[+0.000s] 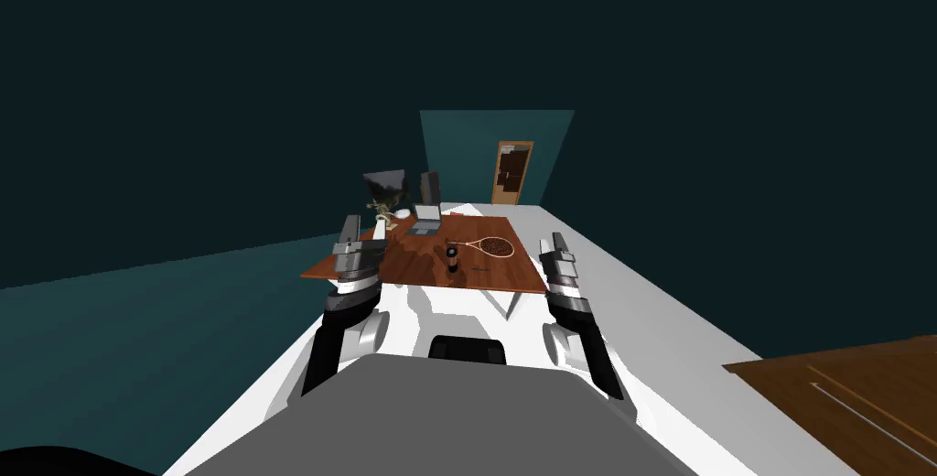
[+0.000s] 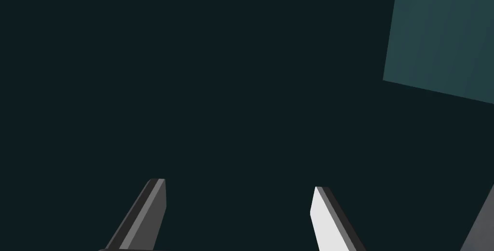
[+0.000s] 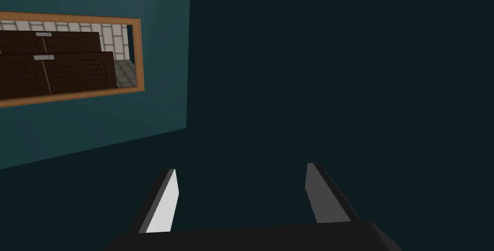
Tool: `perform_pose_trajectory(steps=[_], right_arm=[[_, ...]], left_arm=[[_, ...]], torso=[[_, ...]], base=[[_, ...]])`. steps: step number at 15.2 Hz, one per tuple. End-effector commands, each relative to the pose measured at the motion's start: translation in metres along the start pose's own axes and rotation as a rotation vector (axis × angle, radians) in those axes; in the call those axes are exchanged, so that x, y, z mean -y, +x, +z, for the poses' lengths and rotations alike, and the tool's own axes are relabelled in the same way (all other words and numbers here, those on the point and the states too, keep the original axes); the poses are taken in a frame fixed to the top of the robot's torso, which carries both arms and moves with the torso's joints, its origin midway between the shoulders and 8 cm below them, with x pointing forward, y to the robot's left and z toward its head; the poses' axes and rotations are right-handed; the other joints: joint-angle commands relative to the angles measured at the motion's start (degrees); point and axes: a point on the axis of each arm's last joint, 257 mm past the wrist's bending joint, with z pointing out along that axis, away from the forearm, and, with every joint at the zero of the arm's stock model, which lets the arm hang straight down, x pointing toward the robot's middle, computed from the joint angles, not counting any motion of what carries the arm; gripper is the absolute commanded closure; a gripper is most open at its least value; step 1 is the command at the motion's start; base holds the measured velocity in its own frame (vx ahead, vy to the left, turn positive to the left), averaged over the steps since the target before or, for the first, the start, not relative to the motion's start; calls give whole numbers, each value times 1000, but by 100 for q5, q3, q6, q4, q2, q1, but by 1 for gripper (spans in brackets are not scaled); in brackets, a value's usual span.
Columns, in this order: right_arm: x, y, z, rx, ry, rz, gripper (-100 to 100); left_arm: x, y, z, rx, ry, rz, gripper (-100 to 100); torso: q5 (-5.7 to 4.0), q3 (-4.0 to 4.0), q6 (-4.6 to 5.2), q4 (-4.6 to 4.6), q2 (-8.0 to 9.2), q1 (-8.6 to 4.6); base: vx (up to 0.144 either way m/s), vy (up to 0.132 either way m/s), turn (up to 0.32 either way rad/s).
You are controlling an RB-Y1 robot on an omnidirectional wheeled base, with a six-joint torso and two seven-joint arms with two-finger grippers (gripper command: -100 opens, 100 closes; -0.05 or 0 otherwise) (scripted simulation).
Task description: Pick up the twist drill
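Brown wooden table [image 1: 412, 265] ahead, well apart from both arms. On it: laptop [image 1: 425, 223], racket [image 1: 492, 247], dark cylinder [image 1: 451, 258]. Twist drill [image 1: 479, 268] is a thin dark sliver lying flat just beside the cylinder, near the table's front edge. Left gripper [image 2: 237, 184] has fingers spread, nothing held. Right gripper [image 3: 241, 168] has fingers spread, nothing held.

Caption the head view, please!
Left pincer and right pincer, open, hover before a reddish-brown wooden table bearing a thin dark twist drill.
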Motion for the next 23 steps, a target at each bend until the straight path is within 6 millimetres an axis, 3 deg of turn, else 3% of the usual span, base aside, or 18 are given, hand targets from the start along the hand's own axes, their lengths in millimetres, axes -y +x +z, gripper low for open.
perform_pose_trajectory(steps=[1,6,8,13,18,22,23], right_arm=[[5,6,-1,-31,7,-13,-100],[24,24,-5,-126,34,-50,-100],[43,41,-11,-202,62,-77,-100],[68,60,-23,-312,95,-127,-100],[110,86,-51,-471,153,-199,-100],[127,91,-64,-547,175,-245,-100],[143,96,-77,-604,197,-276,-100]], left_arm=[[0,0,0,0,0,0,0],[0,0,0,0,0,0,0],[0,0,0,0,0,0,0],[0,0,0,0,0,0,0],[0,0,0,0,0,0,0],[0,0,0,0,0,0,0],[0,0,0,0,0,0,0]], torso=[[0,0,0,0,0,0],[4,1,-2,0,2,20],[5,2,-3,1,4,22],[7,2,-3,0,5,31],[8,1,-3,0,2,32],[8,2,-3,0,3,33],[7,2,0,1,4,26]], base=[[-4,14,42],[-7,50,95],[-13,69,142],[-12,75,142],[-4,80,167],[-3,72,143],[2,54,133]])
